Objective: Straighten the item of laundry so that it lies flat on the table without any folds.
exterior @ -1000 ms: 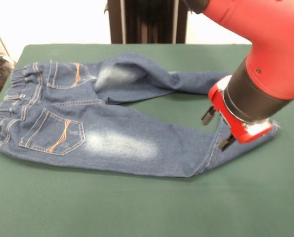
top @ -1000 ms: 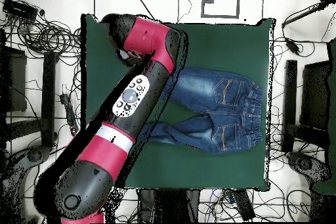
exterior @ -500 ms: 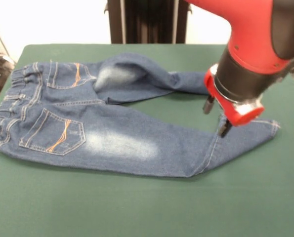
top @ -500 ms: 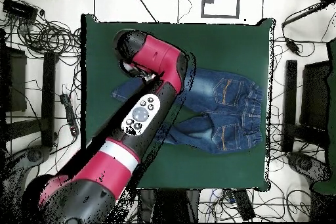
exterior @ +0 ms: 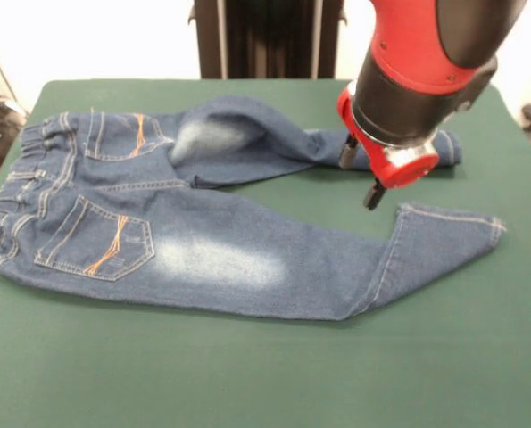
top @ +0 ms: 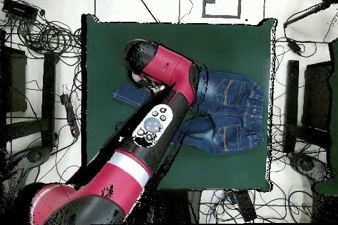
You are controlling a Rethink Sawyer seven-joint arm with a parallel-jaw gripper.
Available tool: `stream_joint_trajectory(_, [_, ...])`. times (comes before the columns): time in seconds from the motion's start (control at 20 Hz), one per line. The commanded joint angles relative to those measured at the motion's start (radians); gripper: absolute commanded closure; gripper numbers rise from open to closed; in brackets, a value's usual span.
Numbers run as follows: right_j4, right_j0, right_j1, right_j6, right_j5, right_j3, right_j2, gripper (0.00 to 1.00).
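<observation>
Jeans (exterior: 203, 241) lie back side up on the green table (exterior: 247, 374), waistband toward the left edge in the front view, legs running off to the right. Blue denim, orange stitching on both back pockets, gathered elastic waistband bunched at the far left. Two faded whitish patches: one on the near leg just right of the lower pocket, one on the far leg near the seat.

Near leg is mostly flat but bends partway along; its lower part angles up toward the cuff at the right, with a seam line showing at the bend. Far leg humps up just past the seat (a soft raised fold, not flat) and then runs right, behind my gripper (exterior: 360, 180). Its cuff end shows just past my wrist housing on the right. A wedge of bare green cloth shows between the two legs.

My gripper hangs over that gap, near the far leg's lower end and above the near leg's cuff section. Two dark fingertips (exterior: 371, 197) point down with a gap between them, spread, nothing pinched. Whether the tips touch the cloth I cannot tell.

Overhead view: jeans (top: 228, 107) sit right of centre on the table (top: 224, 44), my arm (top: 155, 123) crossing over both legs.
</observation>
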Motion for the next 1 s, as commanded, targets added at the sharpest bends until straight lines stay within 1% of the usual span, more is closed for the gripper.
stream_joint_trajectory(0.05, [-0.047, -0.007, -0.043, -0.205, -0.131, 0.177, 0.239, 0.00])
stream_joint_trajectory(0.15, [-0.069, -0.012, -0.045, -0.183, -0.136, 0.178, 0.265, 0.00])
stream_joint_trajectory(0.4, [-0.119, -0.026, -0.057, -0.168, -0.217, 0.195, 0.332, 0.00])
stream_joint_trajectory(0.45, [-0.117, -0.028, -0.063, -0.153, -0.241, 0.208, 0.350, 0.00])
stream_joint_trajectory(0.55, [-0.150, -0.023, -0.067, -0.129, -0.260, 0.205, 0.355, 0.00])
stream_joint_trajectory(1.0, [-0.219, -0.027, -0.085, -0.035, -0.290, 0.210, 0.415, 0.00])
